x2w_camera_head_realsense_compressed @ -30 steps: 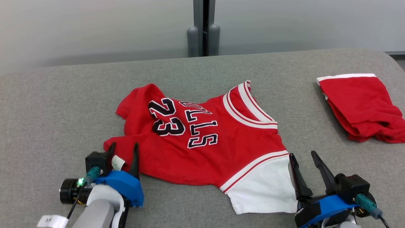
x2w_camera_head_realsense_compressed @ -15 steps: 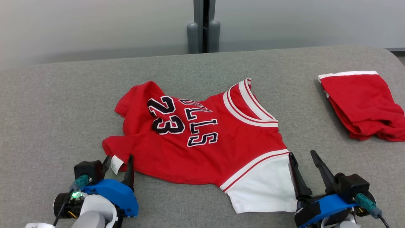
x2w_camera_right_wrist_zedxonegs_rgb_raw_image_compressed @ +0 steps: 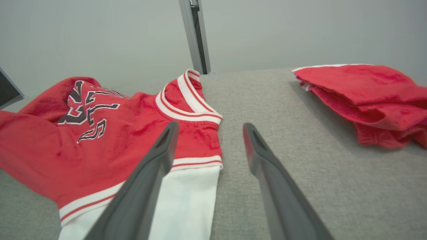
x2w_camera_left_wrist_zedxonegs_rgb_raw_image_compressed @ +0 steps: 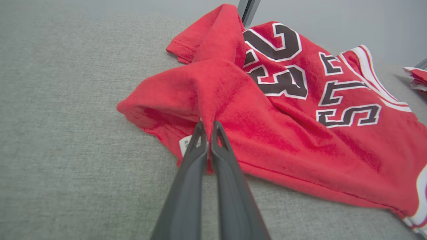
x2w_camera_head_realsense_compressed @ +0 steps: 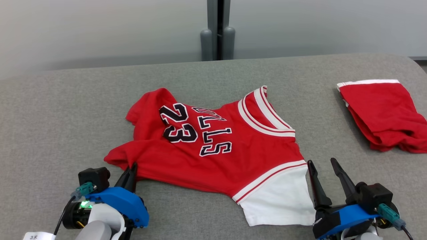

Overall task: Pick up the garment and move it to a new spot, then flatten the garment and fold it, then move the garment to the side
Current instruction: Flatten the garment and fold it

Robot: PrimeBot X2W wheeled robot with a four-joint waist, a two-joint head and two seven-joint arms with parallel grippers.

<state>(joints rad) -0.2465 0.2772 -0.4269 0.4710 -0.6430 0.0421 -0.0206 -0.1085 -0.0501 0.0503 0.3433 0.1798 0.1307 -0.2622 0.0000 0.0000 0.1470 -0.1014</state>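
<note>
The garment (x2w_camera_head_realsense_compressed: 213, 156) is a red jersey with black "23" lettering and a white sleeve, lying rumpled on the grey table (x2w_camera_head_realsense_compressed: 50, 110). My left gripper (x2w_camera_head_realsense_compressed: 130, 170) is shut on the garment's near-left edge. In the left wrist view the fingers (x2w_camera_left_wrist_zedxonegs_rgb_raw_image_compressed: 196, 143) pinch a raised fold of the garment (x2w_camera_left_wrist_zedxonegs_rgb_raw_image_compressed: 283, 110) beside its white tag. My right gripper (x2w_camera_head_realsense_compressed: 323, 163) stands open just right of the white sleeve, holding nothing. In the right wrist view my right gripper (x2w_camera_right_wrist_zedxonegs_rgb_raw_image_compressed: 210, 128) straddles the edge of the garment (x2w_camera_right_wrist_zedxonegs_rgb_raw_image_compressed: 100, 143).
A second red piece of clothing (x2w_camera_head_realsense_compressed: 383, 113) with a white band lies bunched at the table's right end, also seen as the red pile (x2w_camera_right_wrist_zedxonegs_rgb_raw_image_compressed: 367, 96) in the right wrist view. A grey post (x2w_camera_head_realsense_compressed: 217, 30) stands behind the table.
My left gripper drew back toward me, then shut on the garment's near-left edge, bunching the cloth and covering the white tag. The right gripper has stayed open in place.
</note>
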